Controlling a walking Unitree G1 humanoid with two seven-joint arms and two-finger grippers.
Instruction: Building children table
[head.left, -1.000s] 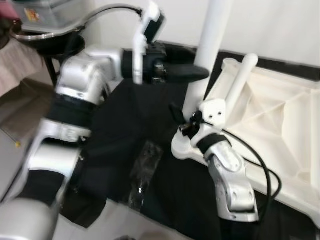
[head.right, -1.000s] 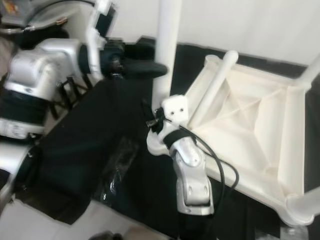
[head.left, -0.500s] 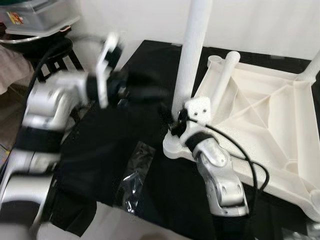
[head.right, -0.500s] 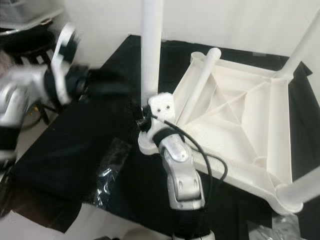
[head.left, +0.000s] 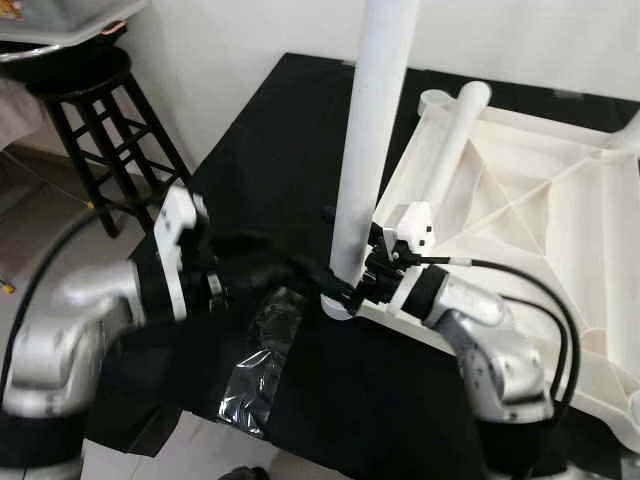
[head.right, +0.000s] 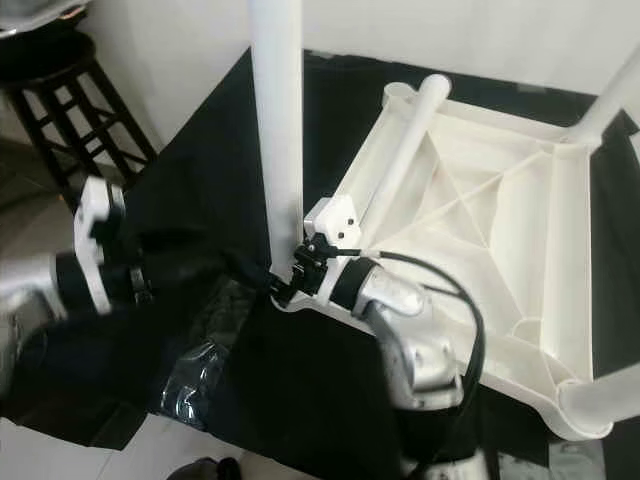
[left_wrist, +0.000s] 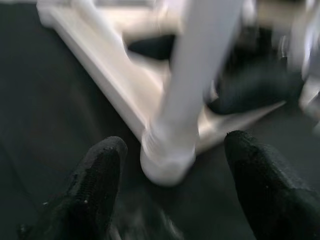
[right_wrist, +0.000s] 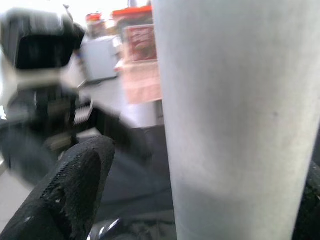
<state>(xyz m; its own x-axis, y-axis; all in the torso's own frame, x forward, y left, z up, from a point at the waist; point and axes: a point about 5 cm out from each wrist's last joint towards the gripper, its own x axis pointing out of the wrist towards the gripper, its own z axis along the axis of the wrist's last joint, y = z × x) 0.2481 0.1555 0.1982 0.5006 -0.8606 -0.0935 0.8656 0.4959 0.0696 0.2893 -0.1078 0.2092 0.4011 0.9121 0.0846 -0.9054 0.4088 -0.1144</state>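
Observation:
The white children's table top (head.left: 520, 210) lies upside down on a black cloth. One white leg (head.left: 372, 130) stands upright in its near-left corner socket (head.left: 336, 306). A second leg (head.left: 452, 140) lies loose across the top. My right gripper (head.left: 346, 286) is at the foot of the upright leg (right_wrist: 240, 120), straddling it; a gap shows between one finger (right_wrist: 70, 195) and the leg. My left gripper (head.left: 266, 254) reaches low from the left, open, its fingers (left_wrist: 95, 185) pointing towards the leg's base (left_wrist: 167, 160) without touching it.
A crumpled clear plastic bag (head.left: 258, 362) lies on the cloth near its front edge, below the left gripper. A black wooden stool (head.left: 95, 125) stands at the far left on the floor. Another mounted leg (head.right: 610, 95) rises at the table's far-right corner.
My left arm has come down from beside the upper leg to low by the leg's base. The right gripper has stayed at the leg's foot. The camera has shifted.

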